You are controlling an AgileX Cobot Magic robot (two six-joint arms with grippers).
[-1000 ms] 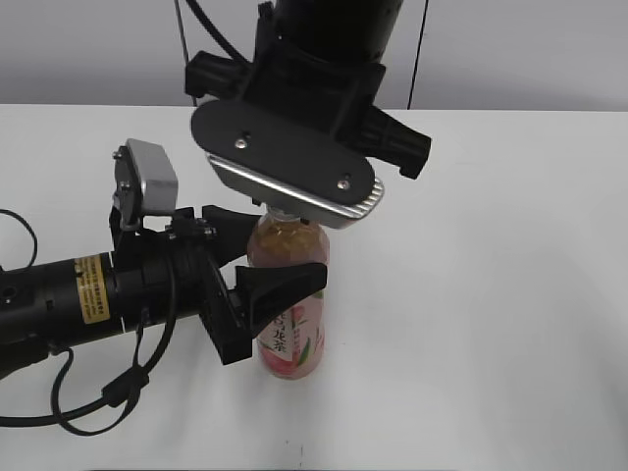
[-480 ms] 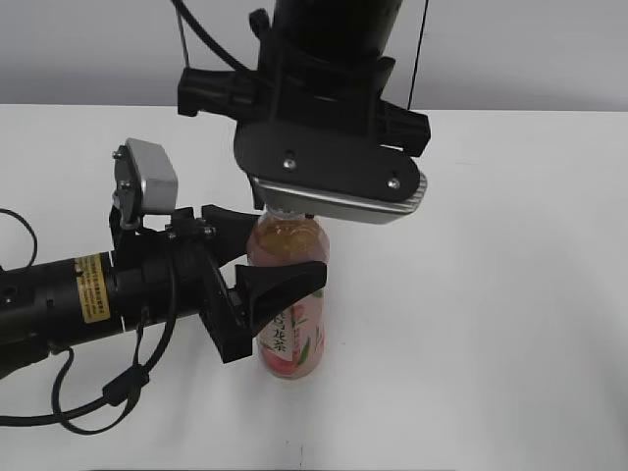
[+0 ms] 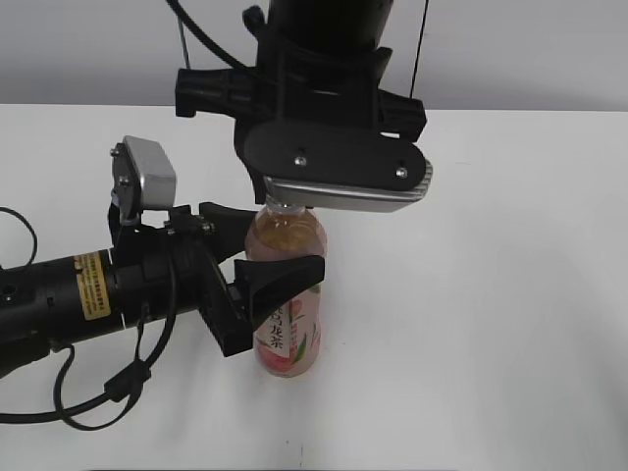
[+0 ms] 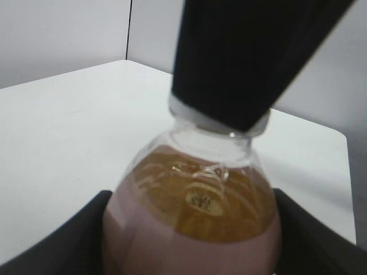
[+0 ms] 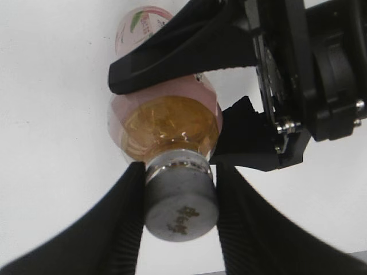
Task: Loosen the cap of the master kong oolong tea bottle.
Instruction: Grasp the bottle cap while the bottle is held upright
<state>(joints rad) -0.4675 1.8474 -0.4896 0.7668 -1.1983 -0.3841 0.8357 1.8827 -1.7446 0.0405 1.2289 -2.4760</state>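
The master kong oolong tea bottle (image 3: 287, 294) stands upright on the white table, pale amber tea above a pink peach label. My left gripper (image 3: 263, 255) comes in from the left and is shut on the bottle's body; its black fingers (image 4: 69, 240) press both sides of the bottle (image 4: 192, 229). My right gripper (image 5: 179, 197) comes down from above and is shut on the cap (image 5: 180, 209), a small round cap with a dark logo on top, seen in shadow. In the exterior view the cap is hidden under the right wrist (image 3: 339, 167).
The white table (image 3: 491, 294) spreads around the bottle, bare on the right and front. The left arm (image 3: 88, 294) with its cables lies along the table's left side. A grey wall stands behind the table.
My right wrist has turned about the bottle's top, its silver-edged plate swinging round to the right. The bottle and the left gripper have hardly moved.
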